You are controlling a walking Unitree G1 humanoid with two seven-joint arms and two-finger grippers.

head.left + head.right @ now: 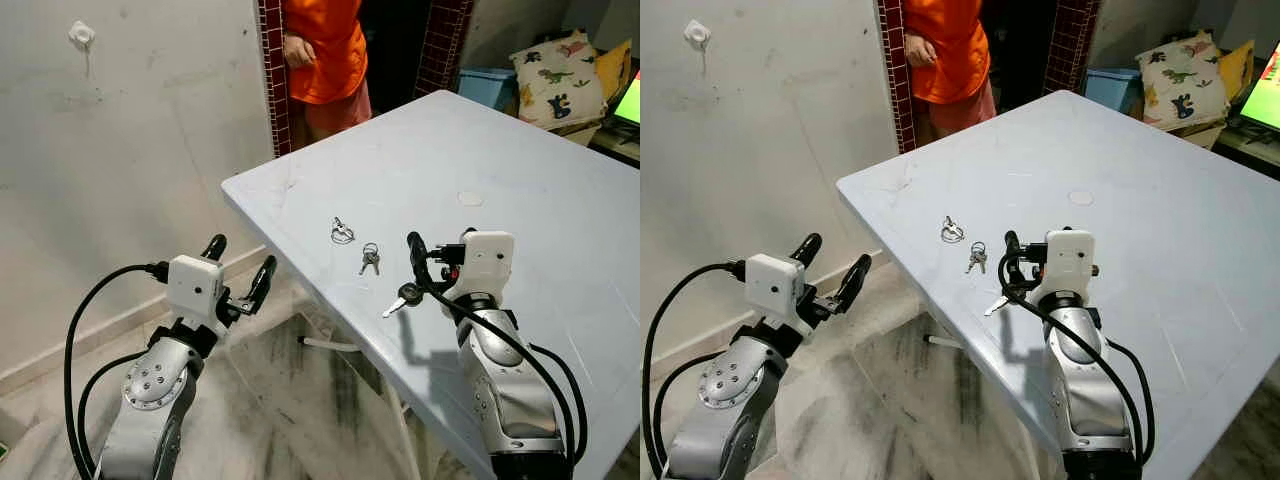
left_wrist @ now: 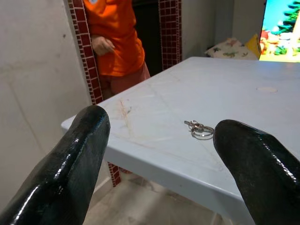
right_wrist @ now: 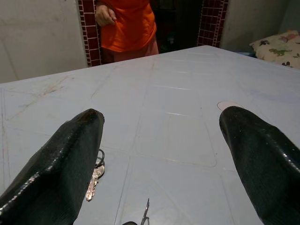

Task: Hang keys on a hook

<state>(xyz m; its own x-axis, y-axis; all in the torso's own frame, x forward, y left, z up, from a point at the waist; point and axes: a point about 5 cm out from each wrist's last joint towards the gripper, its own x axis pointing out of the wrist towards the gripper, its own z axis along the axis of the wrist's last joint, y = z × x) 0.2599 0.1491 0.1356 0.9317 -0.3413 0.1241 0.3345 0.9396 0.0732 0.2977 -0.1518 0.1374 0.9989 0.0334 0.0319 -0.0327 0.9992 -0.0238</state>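
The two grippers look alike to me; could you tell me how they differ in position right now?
The left gripper is held off the table, over the floor; the right gripper is above the tabletop. The right gripper is close to the keys; the left is farther from them. Both are open and hold nothing.
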